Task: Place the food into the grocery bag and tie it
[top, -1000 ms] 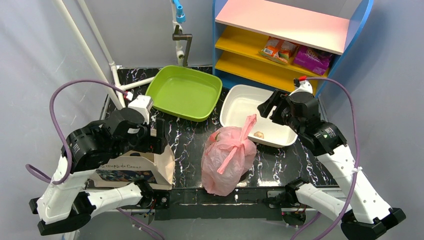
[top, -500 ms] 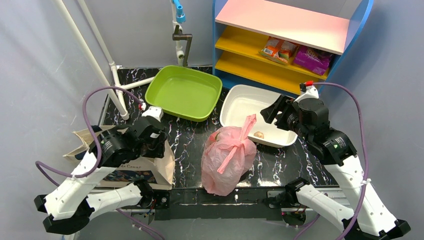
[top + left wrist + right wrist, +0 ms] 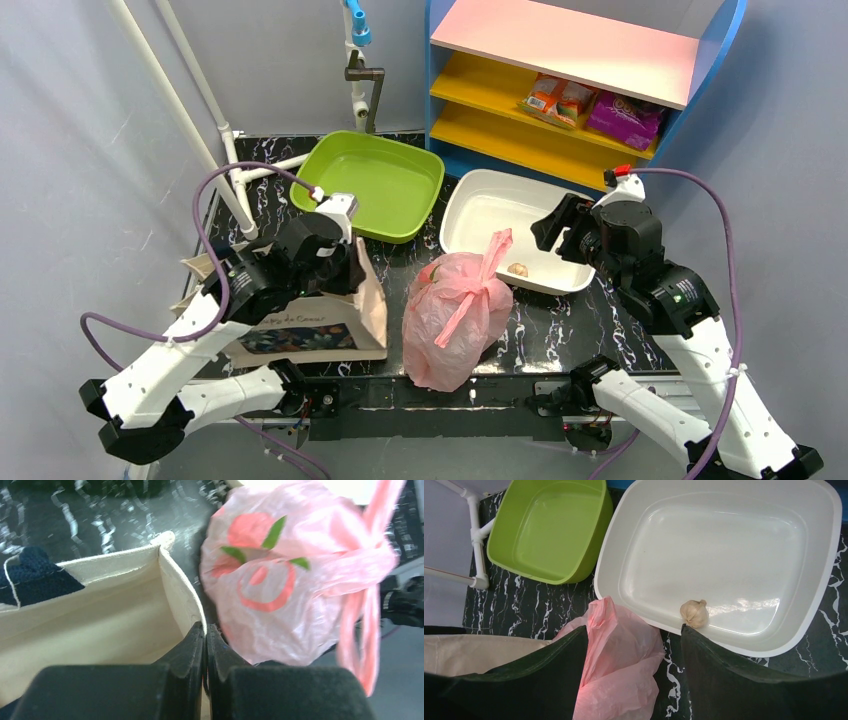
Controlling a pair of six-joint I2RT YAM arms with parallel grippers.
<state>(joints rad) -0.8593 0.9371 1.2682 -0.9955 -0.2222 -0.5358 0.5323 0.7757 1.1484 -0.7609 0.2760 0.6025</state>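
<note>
The pink grocery bag (image 3: 455,325) stands at the table's front centre with its handles knotted (image 3: 478,290). It fills the right of the left wrist view (image 3: 280,580), showing a printed pink-and-green motif. Whatever food is inside is hidden by the plastic. A garlic bulb (image 3: 694,613) lies in the white tub (image 3: 724,555). My left gripper (image 3: 205,630) is shut on the rim of the beige canvas tote (image 3: 115,615), just left of the bag. My right gripper (image 3: 634,627) hangs open high over the right end of the white tub, behind and to the right of the bag.
A green tub (image 3: 370,185) sits at the back left, next to the white tub (image 3: 480,215). A blue shelf unit (image 3: 580,60) with snack packets (image 3: 560,98) stands at the back right. White pipes (image 3: 215,130) rise at the back left. The canvas tote (image 3: 310,325) sits front left.
My left gripper has shut on the tote's rim. The left arm has swung right, and the tote has moved right with it toward the pink bag. The right arm drew back slightly.
</note>
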